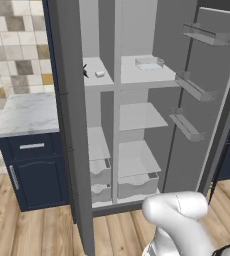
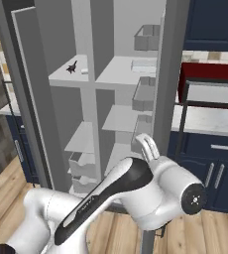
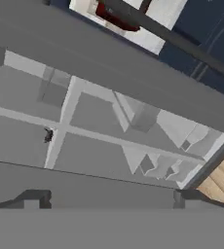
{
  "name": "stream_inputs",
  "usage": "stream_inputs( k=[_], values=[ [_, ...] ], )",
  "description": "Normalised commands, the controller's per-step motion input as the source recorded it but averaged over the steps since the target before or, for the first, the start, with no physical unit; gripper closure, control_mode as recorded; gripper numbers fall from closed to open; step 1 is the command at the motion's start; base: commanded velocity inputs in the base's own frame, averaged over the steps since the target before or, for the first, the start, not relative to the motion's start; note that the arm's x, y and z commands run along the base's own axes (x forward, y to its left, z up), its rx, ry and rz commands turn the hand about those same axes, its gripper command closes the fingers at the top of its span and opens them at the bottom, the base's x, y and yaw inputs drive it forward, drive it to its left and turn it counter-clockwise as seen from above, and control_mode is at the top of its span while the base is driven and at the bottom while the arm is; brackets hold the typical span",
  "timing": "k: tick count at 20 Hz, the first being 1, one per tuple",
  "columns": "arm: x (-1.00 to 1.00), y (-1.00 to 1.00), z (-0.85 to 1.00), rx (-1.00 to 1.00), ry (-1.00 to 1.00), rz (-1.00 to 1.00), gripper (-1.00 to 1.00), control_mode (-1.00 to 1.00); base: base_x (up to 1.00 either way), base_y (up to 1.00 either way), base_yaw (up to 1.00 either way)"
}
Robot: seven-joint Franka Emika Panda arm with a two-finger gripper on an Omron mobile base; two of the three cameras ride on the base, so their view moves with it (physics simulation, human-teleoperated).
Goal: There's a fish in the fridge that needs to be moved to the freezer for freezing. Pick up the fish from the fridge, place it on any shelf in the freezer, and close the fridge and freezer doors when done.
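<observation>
Two doors (image 1: 72,125) stand open before you; fish (image 2: 72,67) lies on the freezer (image 2: 79,74) shelf; hand (image 3: 109,199) spread wide, empty.

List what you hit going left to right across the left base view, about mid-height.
Tiled wall → marble counter → open narrower door → small dark fish on the narrower section's shelf → white block → centre divider → clear tray on the wider section's shelf → open wider door with bins.
</observation>
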Motion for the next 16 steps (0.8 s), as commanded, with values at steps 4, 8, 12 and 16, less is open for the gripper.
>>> stream_inputs(
  k=[4,8,12,16],
  values=[
    [0.60,-0.75,-0.41,0.27,-0.02,0.00,-1.00,-1.00,0.00,0.00,0.00],
    [0.45,-0.66,-0.52,0.28,-0.01,0.01,-1.00,-1.00,0.00,0.00,0.00],
    [0.74,-0.50,-0.32,0.18,-0.01,0.05,-1.00,-1.00,0.00,0.00,0.00],
    [0.82,-0.28,-0.29,0.02,0.01,0.05,-1.00,-1.00,0.00,0.00,0.00]
  ],
)
